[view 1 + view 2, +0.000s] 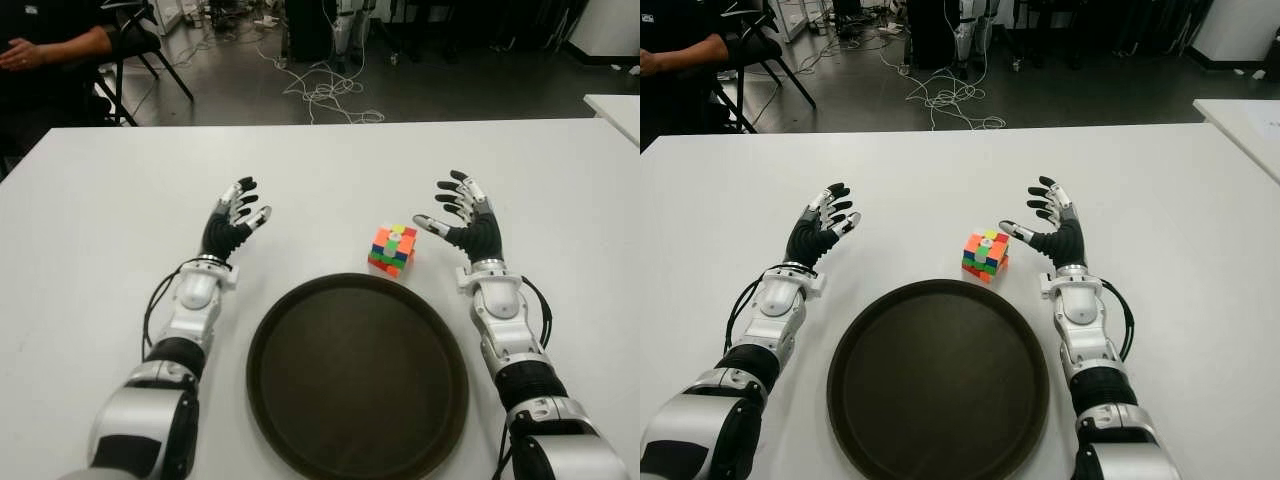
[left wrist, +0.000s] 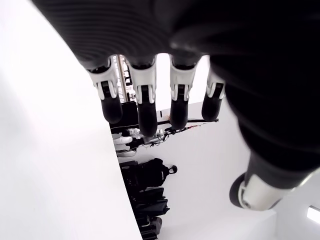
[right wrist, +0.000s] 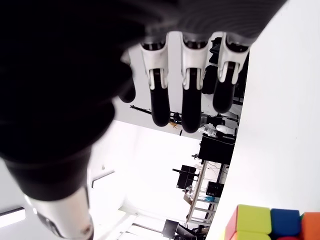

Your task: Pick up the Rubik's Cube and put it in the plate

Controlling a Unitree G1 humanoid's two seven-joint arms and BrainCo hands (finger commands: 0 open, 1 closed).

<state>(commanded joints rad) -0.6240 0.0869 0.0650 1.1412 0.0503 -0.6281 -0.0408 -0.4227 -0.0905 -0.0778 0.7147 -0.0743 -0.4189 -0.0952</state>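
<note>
Matt dark plate [image 1: 300,420] (smooth), glossy plastic Rubik's Cube [image 1: 392,249], smooth white table [image 1: 90,220].

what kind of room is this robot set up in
Most likely a robotics lab or workshop: a white table stands on a bare dark floor strewn with loose cables, and a seated person watches from a chair.

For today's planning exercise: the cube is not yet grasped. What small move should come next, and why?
Probably move the right hand sideways toward the Rubik's Cube and close on it. That hand is open, empty and nearest it; the cube sits on the table just beyond the plate. The left hand is farther off.
</note>
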